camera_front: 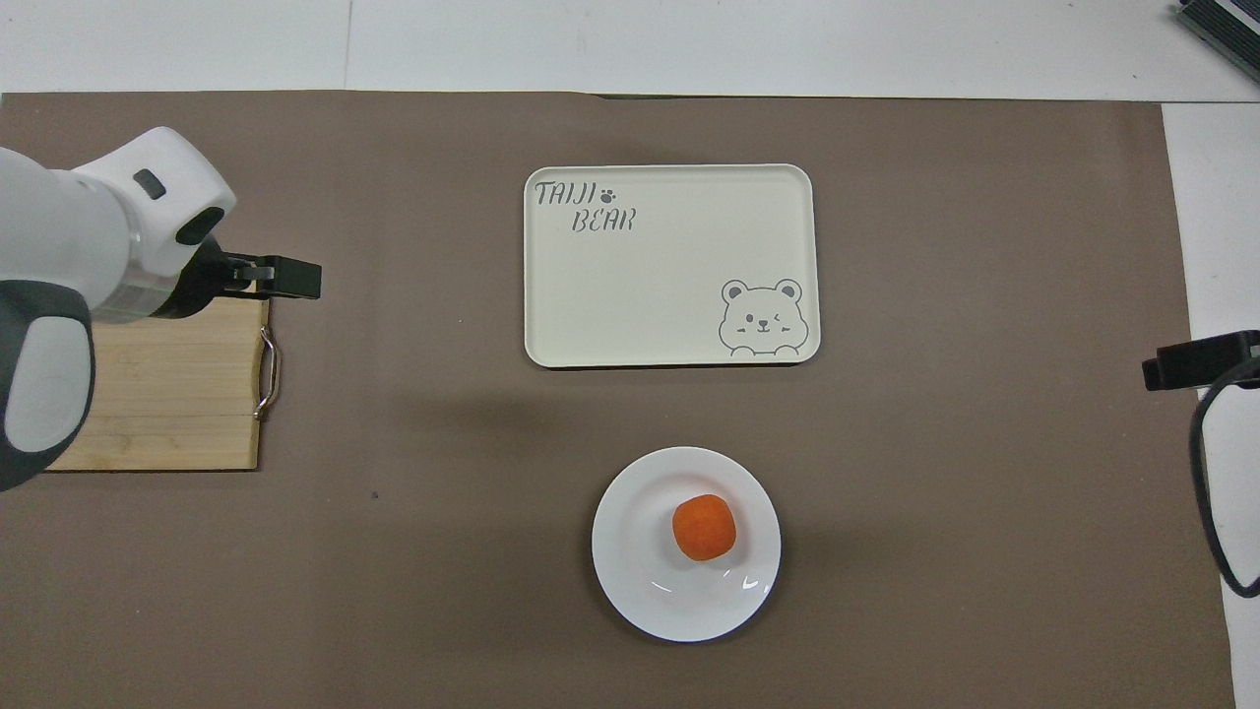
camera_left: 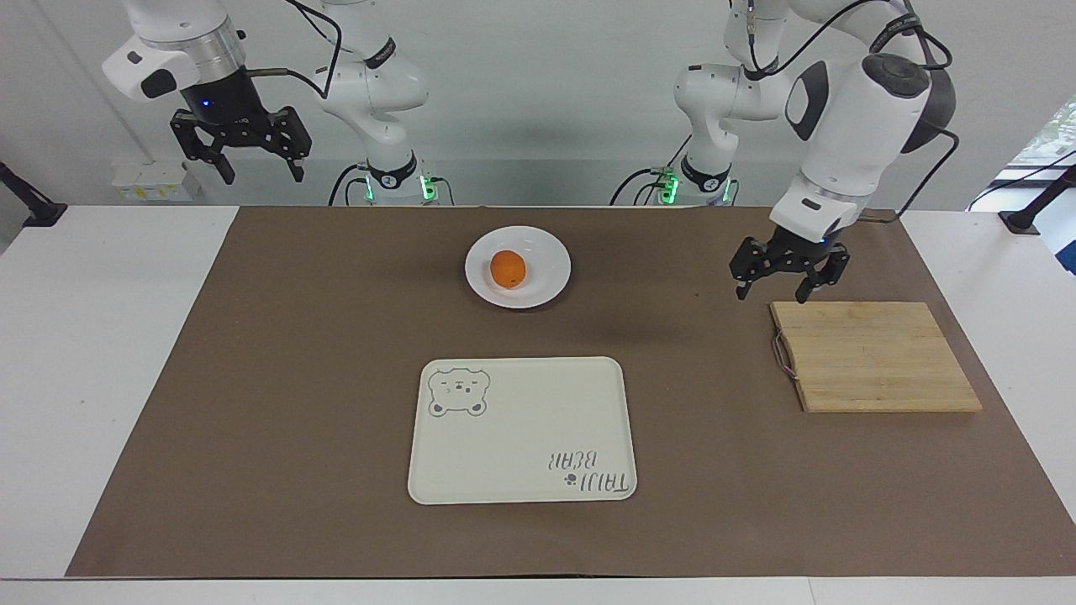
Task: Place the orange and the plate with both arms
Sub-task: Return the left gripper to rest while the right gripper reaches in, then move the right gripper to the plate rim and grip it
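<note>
The orange [camera_left: 508, 269] [camera_front: 704, 528] rests on the white plate [camera_left: 546, 273] [camera_front: 640, 571], which lies on the brown mat close to the robots, near the middle of the table. Nothing grips either of them. My left gripper [camera_left: 787, 287] hangs open and empty in the air over the mat, beside the wooden board's corner; in the overhead view only one finger [camera_front: 285, 278] sticks out from under the arm. My right gripper [camera_left: 242, 161] waits open, raised high at the right arm's end of the table.
A cream tray with a bear drawing [camera_left: 521, 430] [camera_front: 670, 264] lies farther from the robots than the plate. A bamboo cutting board [camera_left: 872, 355] [camera_front: 167, 379] with a metal handle sits toward the left arm's end. The brown mat [camera_left: 294, 378] covers most of the white table.
</note>
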You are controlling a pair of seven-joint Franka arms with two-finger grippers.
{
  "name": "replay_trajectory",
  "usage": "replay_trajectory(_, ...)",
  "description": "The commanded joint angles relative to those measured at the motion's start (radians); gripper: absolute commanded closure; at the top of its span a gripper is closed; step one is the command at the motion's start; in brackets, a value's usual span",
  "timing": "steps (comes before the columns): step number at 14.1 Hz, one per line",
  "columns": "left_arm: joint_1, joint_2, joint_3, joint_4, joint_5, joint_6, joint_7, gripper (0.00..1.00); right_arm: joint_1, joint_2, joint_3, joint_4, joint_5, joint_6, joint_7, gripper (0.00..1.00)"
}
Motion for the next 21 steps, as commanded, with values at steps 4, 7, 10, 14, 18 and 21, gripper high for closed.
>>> replay_trajectory(4,0.137,-0.013,-0.009,0.089,0.001,-0.133,0.136,0.00,-0.005,-0.022,0.002,-0.163,0.214,0.077,0.021,0.00)
replay_trajectory(7,0.162,-0.036,-0.010,0.116,0.007,-0.191,0.138,0.00,0.001,-0.023,0.004,-0.277,0.339,0.151,0.014,0.00)
replay_trajectory(10,0.163,-0.042,0.017,0.139,0.012,-0.283,0.136,0.00,0.001,-0.022,0.004,-0.398,0.468,0.233,-0.037,0.00)
replay_trajectory(14,0.163,-0.040,0.021,0.227,0.012,-0.443,0.104,0.00,-0.014,-0.010,0.004,-0.600,0.672,0.355,-0.299,0.00)
replay_trajectory(18,0.162,-0.043,0.013,0.273,0.048,-0.505,0.104,0.00,0.000,-0.013,0.004,-0.757,0.849,0.442,-0.434,0.00)
replay_trajectory(21,0.159,-0.062,0.007,0.248,0.061,-0.499,0.115,0.00,0.007,-0.002,0.006,-0.860,0.954,0.499,-0.554,0.00)
